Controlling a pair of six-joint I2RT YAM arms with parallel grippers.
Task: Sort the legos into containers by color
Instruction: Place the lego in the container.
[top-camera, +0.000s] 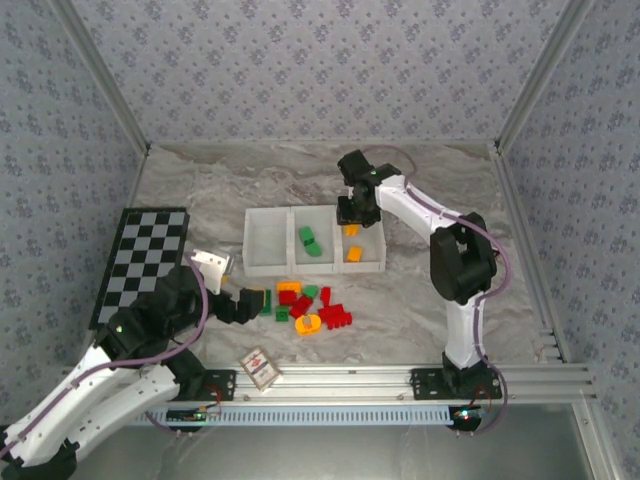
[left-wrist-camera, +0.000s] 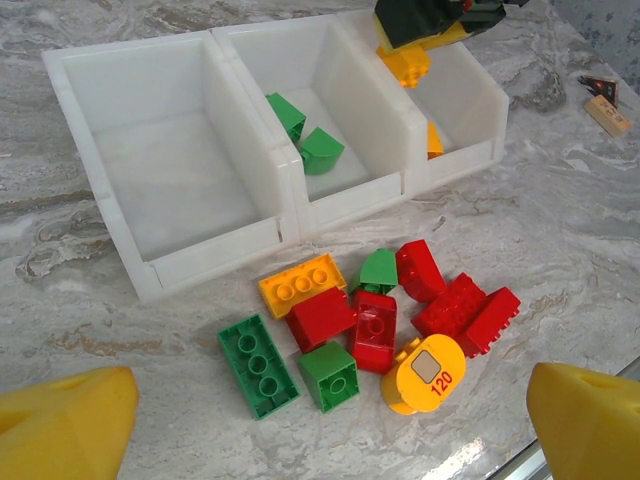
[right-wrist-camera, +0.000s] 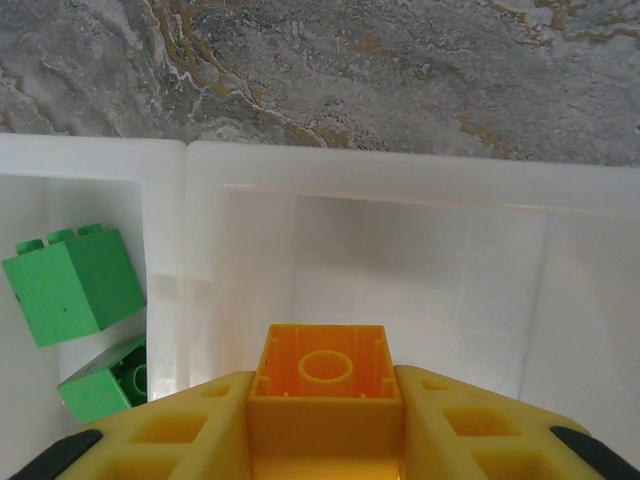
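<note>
Over the right-hand bin of the white tray (top-camera: 266, 240): the right gripper (top-camera: 353, 218) hangs with an orange brick (right-wrist-camera: 325, 385) pinched between its fingers (right-wrist-camera: 480, 430) (hollow underside faces the wrist camera). It is held above the bin floor, not on it, so I read this as a drop rather than a careful set-down.

A second orange brick (top-camera: 353, 254) lies in that bin and two green bricks (top-camera: 311, 241) lie in the middle bin. That fixes the colour scheme, and the left bin is presumably for red.

The left gripper (top-camera: 248, 303) is held high just beside the loose pile (top-camera: 310, 305), spread wide with nothing between its fingers (left-wrist-camera: 70, 425). It is probably lining up a pick.

On the table are red, green and orange pieces, most of them touching. Tight packing may make lifting a single brick awkward.
</note>
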